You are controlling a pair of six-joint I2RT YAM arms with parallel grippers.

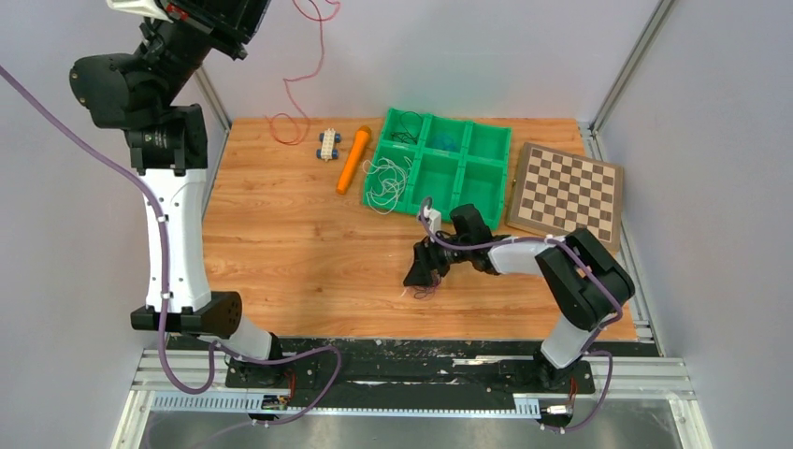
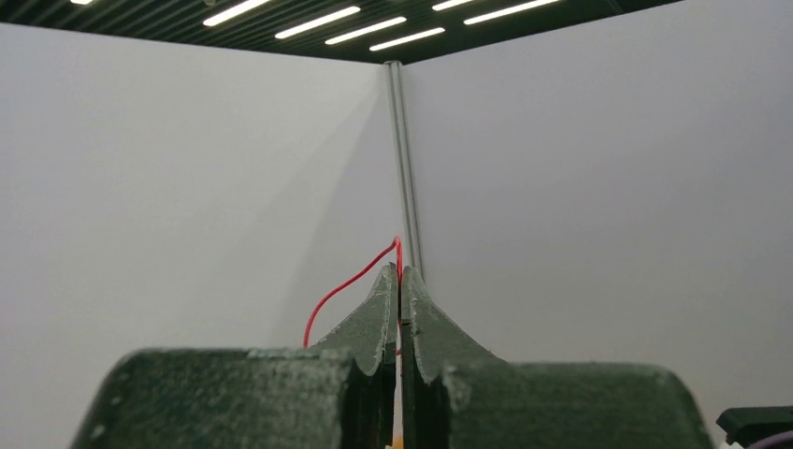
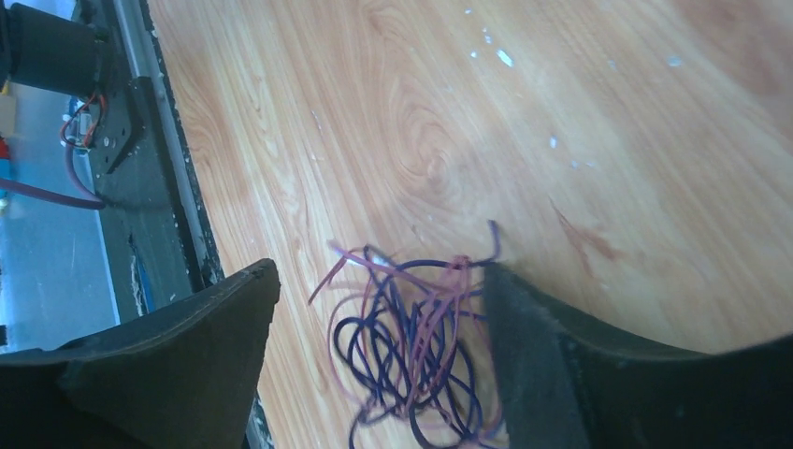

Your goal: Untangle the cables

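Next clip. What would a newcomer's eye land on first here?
The left gripper, raised high above the table, is shut on a red wire that trails down to its far-left corner. Near the front, the right gripper stands open over a purple-and-red wire clump; white wires spill from the green tray.

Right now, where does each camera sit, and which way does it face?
Top external: above and behind the bases, looking down on the table; both arms show.
Left wrist: raised high, facing the wall corner and ceiling lights; left gripper shut on the red wire.
Right wrist: low, facing the table; open right gripper flanks the wire clump.
Shared: the top view also shows that wire and clump.
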